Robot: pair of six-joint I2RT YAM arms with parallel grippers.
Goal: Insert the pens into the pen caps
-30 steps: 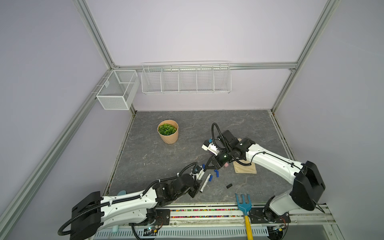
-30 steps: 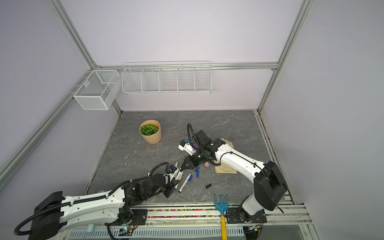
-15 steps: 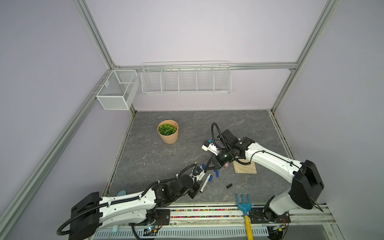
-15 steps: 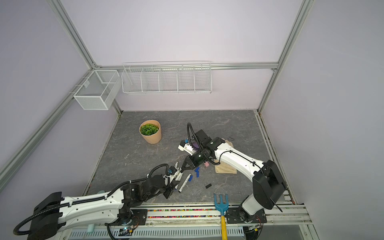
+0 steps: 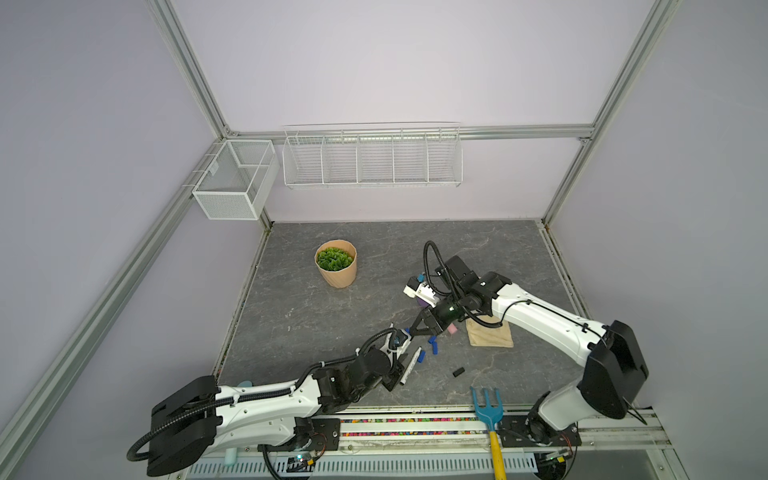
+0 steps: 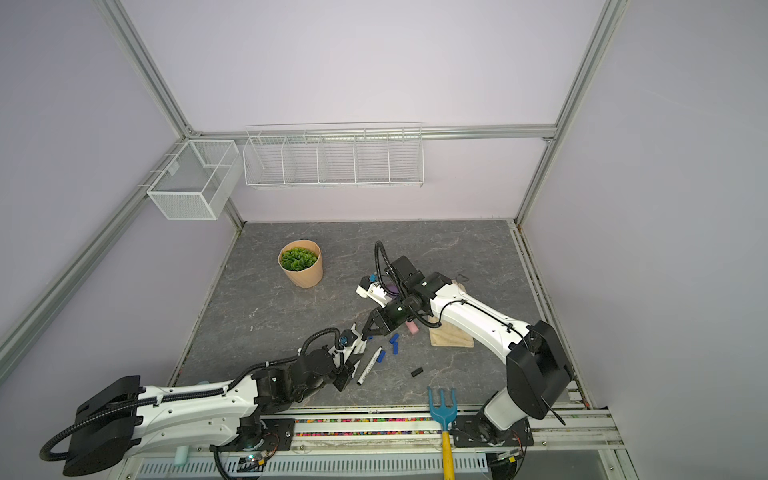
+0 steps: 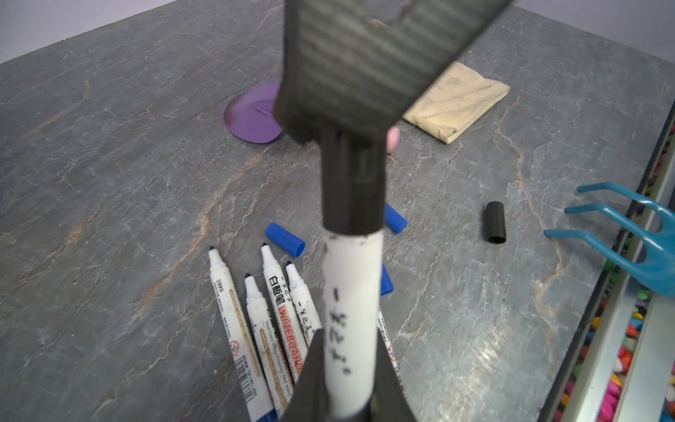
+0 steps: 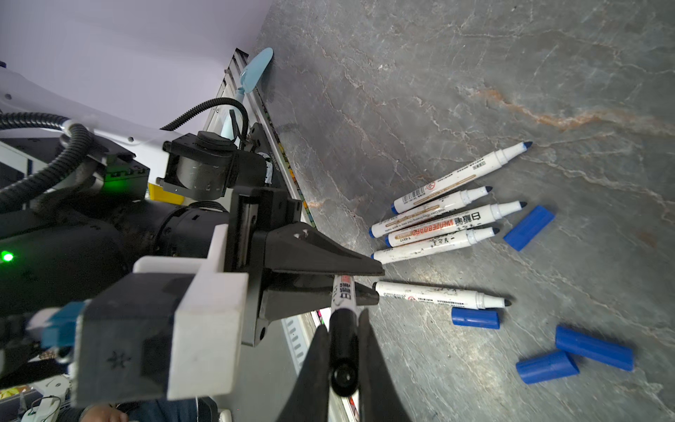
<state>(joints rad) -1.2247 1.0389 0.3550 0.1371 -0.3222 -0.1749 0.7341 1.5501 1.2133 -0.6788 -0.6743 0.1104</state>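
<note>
My left gripper [image 7: 349, 339] is shut on a white pen [image 7: 350, 292] and holds it above the table. A black pen cap [image 7: 352, 190] sits over that pen's tip, and my right gripper [image 8: 343, 321] is shut on this cap [image 8: 343, 350]. In both top views the two grippers meet tip to tip, left gripper [image 5: 408, 340] against right gripper [image 5: 414, 330]. Several uncapped pens [image 8: 438, 219] lie side by side on the table below, with one more pen [image 8: 438, 296] apart. Several blue caps [image 8: 529, 228] lie loose around them. A second black cap [image 7: 495, 222] lies alone.
A purple trowel [image 7: 252, 113] lies just behind the grippers, and a folded beige cloth [image 7: 460, 104] lies to their right. A blue hand rake [image 5: 487, 405] rests on the front rail. A potted plant [image 5: 336, 264] stands at the back left. Wire baskets [image 5: 372, 156] hang on the wall.
</note>
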